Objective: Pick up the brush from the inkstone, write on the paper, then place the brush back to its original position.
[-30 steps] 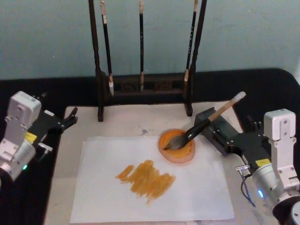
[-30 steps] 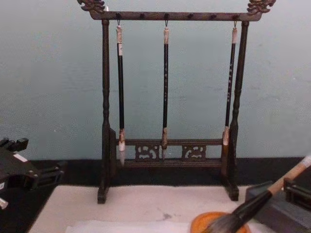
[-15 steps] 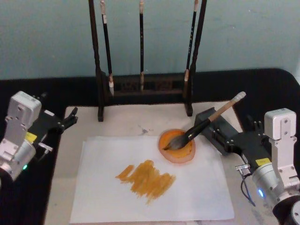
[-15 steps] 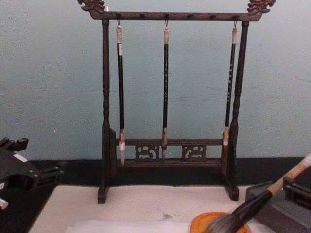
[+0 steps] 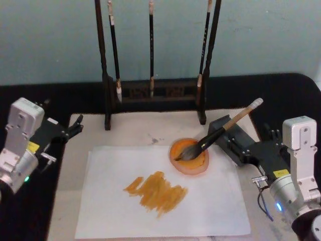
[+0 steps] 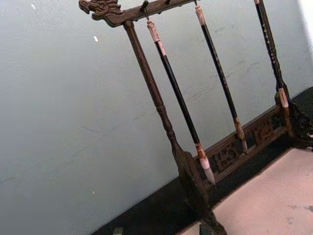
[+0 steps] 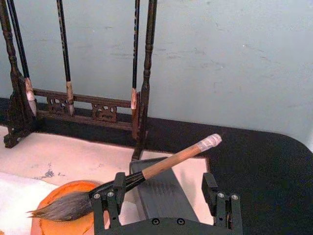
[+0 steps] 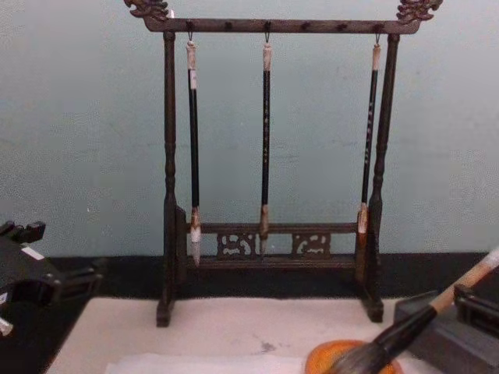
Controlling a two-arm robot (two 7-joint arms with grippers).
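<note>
A pale blue-green wall closes the scene behind a black bench [image 5: 281,90], on which a cream mat [image 5: 135,131] carries the white paper [image 5: 210,201], marked with orange strokes [image 5: 156,191]. At the back of the mat stands a dark wooden rack [image 8: 168,195] with three thin brushes [image 8: 266,140] hanging from its top bar; in the head view that bar is cut off by the upper edge. The round orange inkstone [image 5: 189,156] sits at the far right part of the paper, and the brush [image 5: 220,131] rests with its grey bristles in the dish and its handle slanting up and back to the right, lying across a dark grey block [image 5: 231,133] just beside the dish. The right end effector [image 7: 164,193] sits to the right of that block, its fingers [image 7: 211,188] spread wide and holding nothing, one of them close beside the brush's black section; in the right wrist view the block hides part of the mat. The left end effector [image 5: 75,125] is parked off the left edge of the mat, well apart from the paper; it is open. In the chest view the inkstone and bristles are cut off by the lower edge.
</note>
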